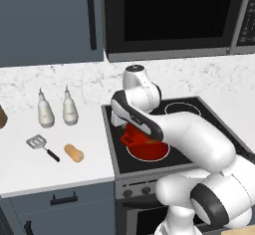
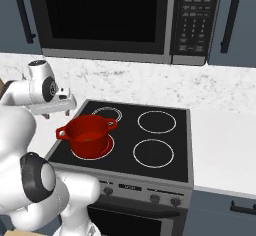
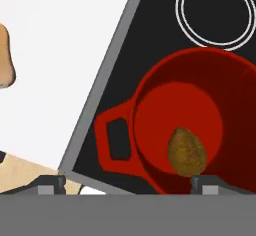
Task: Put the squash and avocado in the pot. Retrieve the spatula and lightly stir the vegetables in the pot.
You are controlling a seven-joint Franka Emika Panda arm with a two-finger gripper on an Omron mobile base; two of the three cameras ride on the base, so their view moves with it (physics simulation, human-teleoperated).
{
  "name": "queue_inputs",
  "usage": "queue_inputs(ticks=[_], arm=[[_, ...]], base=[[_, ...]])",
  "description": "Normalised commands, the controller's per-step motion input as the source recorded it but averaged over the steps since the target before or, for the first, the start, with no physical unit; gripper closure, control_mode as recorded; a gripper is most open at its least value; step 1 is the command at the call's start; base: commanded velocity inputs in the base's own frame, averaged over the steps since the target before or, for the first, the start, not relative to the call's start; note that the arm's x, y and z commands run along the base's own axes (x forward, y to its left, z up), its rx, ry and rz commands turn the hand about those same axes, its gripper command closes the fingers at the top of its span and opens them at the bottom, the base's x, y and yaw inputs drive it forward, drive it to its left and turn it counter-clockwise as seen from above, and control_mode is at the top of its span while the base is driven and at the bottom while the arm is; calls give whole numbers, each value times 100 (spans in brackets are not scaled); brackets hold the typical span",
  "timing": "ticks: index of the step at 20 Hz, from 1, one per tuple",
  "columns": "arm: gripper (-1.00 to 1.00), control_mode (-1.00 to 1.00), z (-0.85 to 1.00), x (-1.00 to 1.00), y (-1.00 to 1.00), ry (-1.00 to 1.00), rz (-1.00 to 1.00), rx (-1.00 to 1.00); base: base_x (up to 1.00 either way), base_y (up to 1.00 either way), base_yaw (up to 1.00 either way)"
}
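The red pot stands on the stove's front left burner, with the dark avocado lying on its bottom. My gripper hangs open and empty above the pot's left handle, near the stove's left edge; it is also seen from the right base view. The tan squash lies on the white counter left of the stove. The spatula lies a little further left, with its black handle pointing toward the squash. In the left base view my forearm covers part of the pot.
Two white bottles stand at the back of the counter, behind the spatula. A brown object shows at the far left edge. The microwave hangs above the stove. More white counter lies right of it.
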Motion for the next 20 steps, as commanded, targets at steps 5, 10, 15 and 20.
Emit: queue_inputs(ticks=[5,10,15,20], arm=[[-100,-100,5,0,100,-7,-4,0],[-100,-100,-12,3,100,-1,-3,0],[-100,-100,-63,11,100,3,-6,0],[-100,-100,-58,8,77,3,-8,0]], base=[[0,0,0],[0,0,0],[0,0,0],[0,0,0]])
